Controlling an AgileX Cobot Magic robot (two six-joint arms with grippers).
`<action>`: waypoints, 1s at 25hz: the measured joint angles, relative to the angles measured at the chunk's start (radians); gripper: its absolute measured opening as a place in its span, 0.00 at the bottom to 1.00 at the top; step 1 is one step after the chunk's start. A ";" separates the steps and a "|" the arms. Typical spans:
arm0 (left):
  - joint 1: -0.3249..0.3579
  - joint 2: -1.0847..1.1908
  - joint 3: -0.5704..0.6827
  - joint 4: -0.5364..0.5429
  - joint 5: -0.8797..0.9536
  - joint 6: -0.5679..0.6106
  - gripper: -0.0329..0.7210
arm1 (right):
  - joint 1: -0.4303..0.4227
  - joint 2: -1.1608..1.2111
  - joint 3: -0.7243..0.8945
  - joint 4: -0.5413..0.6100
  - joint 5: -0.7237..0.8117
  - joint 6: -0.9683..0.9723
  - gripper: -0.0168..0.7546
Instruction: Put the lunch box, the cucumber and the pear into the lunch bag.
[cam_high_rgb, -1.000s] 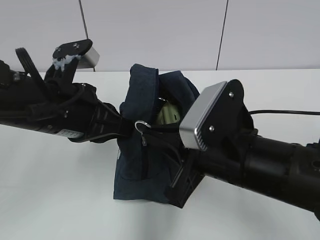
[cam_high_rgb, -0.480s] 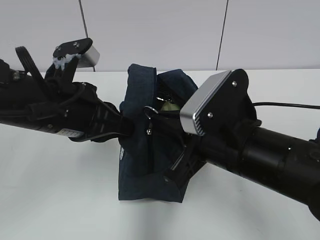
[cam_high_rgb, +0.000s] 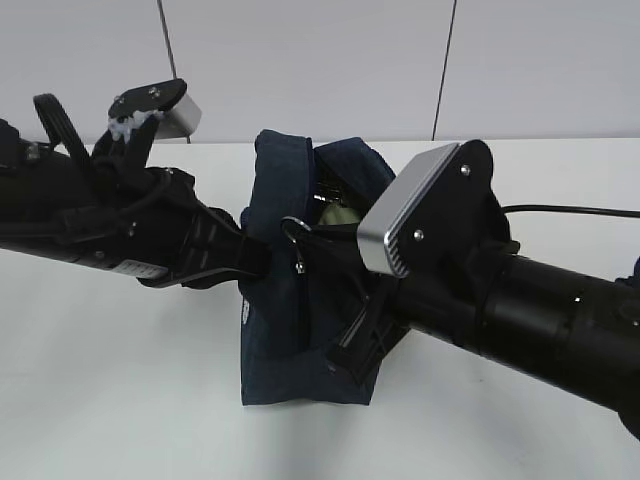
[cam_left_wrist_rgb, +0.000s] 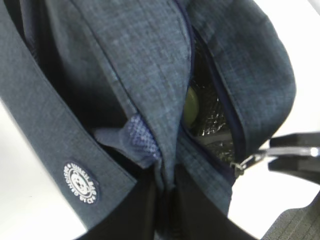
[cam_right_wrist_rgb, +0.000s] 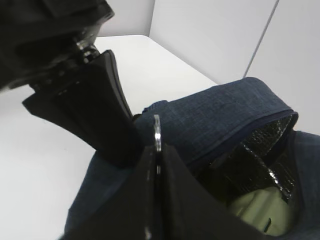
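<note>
- I see the bag standing upright on the white table, about mid-frame in the exterior view, its mouth partly open at the top.
- My left pincer comes in from 9 o'clock and is pinched tight on the bag's fabric edge; in the left wrist view the cloth fold runs down between the two dark fingers.
- My right pincer reaches in from 4 o'clock and is clamped on the metal ring of the zipper pull; in the right wrist view the ring stands edge-on between the closed fingers.
- The ring sits at about 12 o'clock of the bag's front face, with the small slider hanging just below it.
- Through the opening I see foil lining and a pale green lid, the box, lying inside the bag.
- In the left wrist view a rounded yellow-green shape shows in the gap; I cannot tell whether it is the pear or something else.
- I cannot make out the cucumber in any view.
</note>
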 joint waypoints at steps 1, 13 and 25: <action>0.000 0.000 0.000 0.000 0.006 0.000 0.05 | 0.000 0.000 0.000 -0.019 0.000 0.019 0.02; 0.000 0.000 0.000 -0.005 0.143 0.000 0.47 | 0.000 0.000 -0.007 -0.088 -0.004 0.101 0.02; 0.000 0.009 0.000 0.030 0.156 0.000 0.14 | 0.000 0.000 -0.008 -0.090 -0.012 0.101 0.02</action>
